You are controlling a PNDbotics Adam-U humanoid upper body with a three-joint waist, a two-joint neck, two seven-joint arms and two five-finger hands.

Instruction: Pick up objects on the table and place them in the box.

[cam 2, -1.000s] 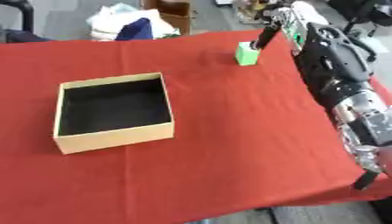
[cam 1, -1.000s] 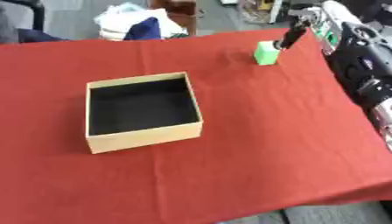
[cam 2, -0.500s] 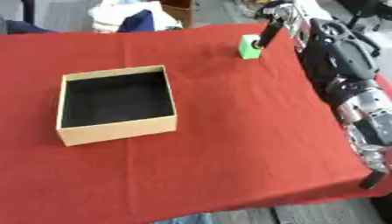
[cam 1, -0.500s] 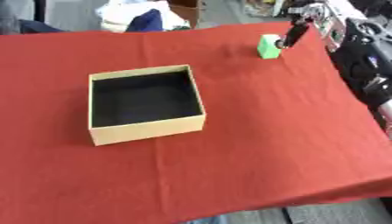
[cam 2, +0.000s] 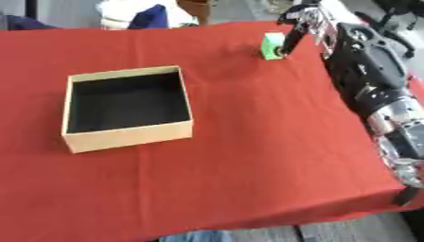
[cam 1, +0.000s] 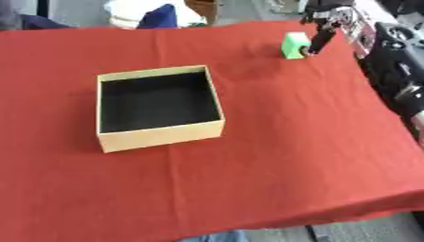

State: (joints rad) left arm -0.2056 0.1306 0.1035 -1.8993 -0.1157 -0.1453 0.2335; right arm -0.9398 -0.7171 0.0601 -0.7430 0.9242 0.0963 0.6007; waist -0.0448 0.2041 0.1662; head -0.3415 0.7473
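The green block (cam 1: 295, 45) sits on the red tabletop (cam 1: 290, 142) at about 1 o'clock, close to the far edge and well apart from the box. The right hand (cam 2: 300, 26) is beside it, on the block's 3 o'clock side, with dark fingers (cam 2: 287, 45) pointing down along the block's right face and seemingly touching it. The hand has not closed, so the fingers could only be resting against the block.

Compared with half a second ago and a second ago, the whole scene lies slightly higher in view, which is the head moving and no shift of the things. Relative to the block, the hand has kept its place at the right face, and the block still stands on the cloth, not lifted. I judge the grasp is being prepared and the pick is not yet made.

The box (cam 1: 157, 108), tan outside and black inside, stands open at about 9 o'clock of centre and looks empty. The right arm (cam 2: 373, 90) runs along the 3 o'clock edge. The left hand shows in neither view. A pile of white and blue cloth (cam 1: 153, 14) lies beyond the far edge at 12 o'clock.
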